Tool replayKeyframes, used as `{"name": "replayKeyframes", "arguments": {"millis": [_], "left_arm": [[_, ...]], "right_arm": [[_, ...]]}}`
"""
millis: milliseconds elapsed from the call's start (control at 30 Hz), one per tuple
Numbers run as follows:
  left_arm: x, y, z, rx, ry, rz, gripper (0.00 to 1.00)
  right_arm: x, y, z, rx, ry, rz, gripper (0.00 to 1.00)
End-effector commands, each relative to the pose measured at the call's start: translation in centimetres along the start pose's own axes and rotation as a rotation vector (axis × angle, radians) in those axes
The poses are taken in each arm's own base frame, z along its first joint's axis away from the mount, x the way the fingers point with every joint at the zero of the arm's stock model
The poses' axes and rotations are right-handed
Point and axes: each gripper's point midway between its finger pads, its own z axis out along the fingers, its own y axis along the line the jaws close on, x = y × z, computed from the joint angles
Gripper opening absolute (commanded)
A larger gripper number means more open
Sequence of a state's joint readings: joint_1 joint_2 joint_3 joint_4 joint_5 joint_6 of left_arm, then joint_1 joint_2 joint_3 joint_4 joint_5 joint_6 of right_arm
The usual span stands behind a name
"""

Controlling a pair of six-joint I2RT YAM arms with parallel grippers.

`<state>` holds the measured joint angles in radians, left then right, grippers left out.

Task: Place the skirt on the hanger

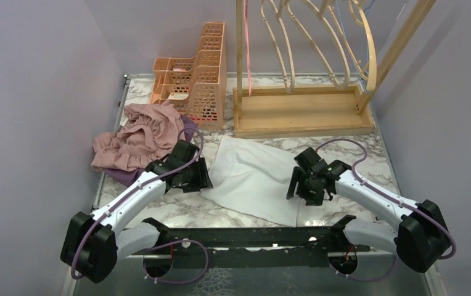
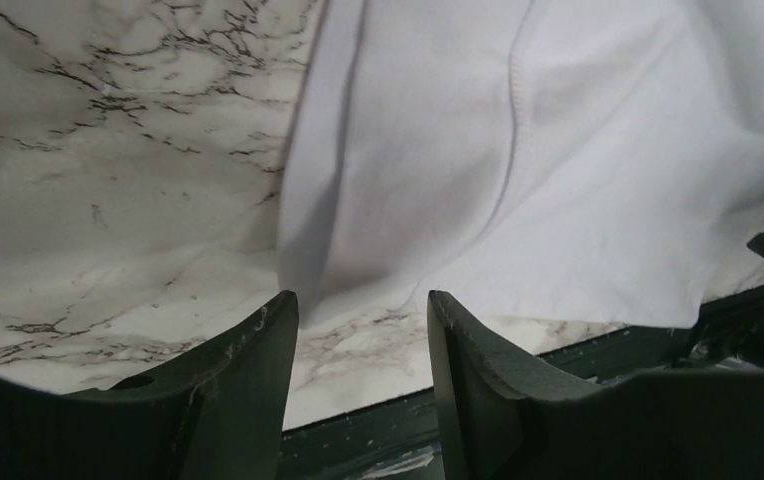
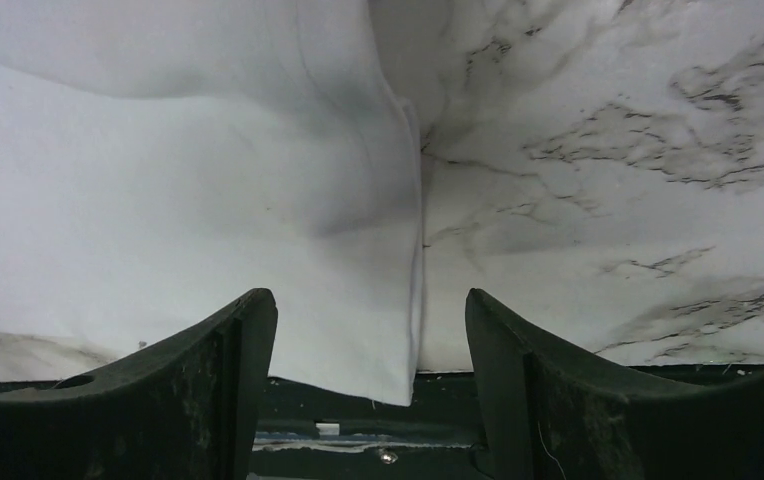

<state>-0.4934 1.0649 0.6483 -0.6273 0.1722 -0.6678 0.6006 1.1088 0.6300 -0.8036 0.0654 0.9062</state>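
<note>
On my grey-veined marble table (image 1: 356,154), the pale wooden hanger rack (image 1: 301,114) stands at the back. The white fabric skirt (image 1: 251,176) lies flat mid-table, between my arms. The left gripper (image 2: 360,300) hangs released at its left edge; the right gripper (image 3: 368,300) is likewise spread at its right edge.

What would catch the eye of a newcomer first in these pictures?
A white cloth lies spread in the middle of the marble table, between the open left end effector and the open right end effector. A crumpled pink garment is heaped at the left side, and a wooden rack stands at the back.
</note>
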Motion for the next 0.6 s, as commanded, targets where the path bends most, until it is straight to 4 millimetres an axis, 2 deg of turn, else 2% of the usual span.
{"name": "replayKeyframes", "arguments": {"millis": [0, 133, 233, 267, 333, 367, 433, 500, 567], "left_arm": [[-1.3, 0.3, 1.6, -0.020, -0.064, -0.044, 0.52], [-0.7, 1.2, 3.0, -0.053, -0.039, -0.046, 0.52], [0.0, 1.6, 3.8, -0.057, -0.008, -0.048, 0.51], [0.2, 1.6, 4.1, -0.047, 0.001, -0.051, 0.48], [0.7, 1.4, 4.4, -0.032, 0.020, -0.059, 0.37], [0.7, 1.5, 4.4, -0.034, 0.021, -0.061, 0.27], [0.6, 1.4, 4.1, -0.031, 0.014, -0.063, 0.02], [0.6, 1.5, 3.4, -0.048, 0.005, -0.080, 0.00], [0.5, 2.4, 2.2, -0.114, -0.006, -0.101, 0.00]], "right_arm": [[1.6, 1.0, 0.4, -0.040, 0.110, -0.037, 0.73], [2.3, 0.8, 1.4, -0.025, 0.150, -0.049, 0.71], [2.7, 0.5, 2.0, -0.010, 0.168, -0.037, 0.66], [2.7, 0.3, 2.2, -0.004, 0.166, -0.031, 0.62], [2.7, 0.2, 2.5, -0.002, 0.155, -0.025, 0.51], [2.7, 0.0, 2.7, 0.003, 0.152, -0.021, 0.44], [2.8, -0.6, 2.8, 0.038, 0.155, -0.021, 0.22], [2.7, -1.5, 2.3, 0.098, 0.154, -0.003, 0.03], [2.4, -2.3, 1.6, 0.146, 0.136, 0.007, 0.01]]}}
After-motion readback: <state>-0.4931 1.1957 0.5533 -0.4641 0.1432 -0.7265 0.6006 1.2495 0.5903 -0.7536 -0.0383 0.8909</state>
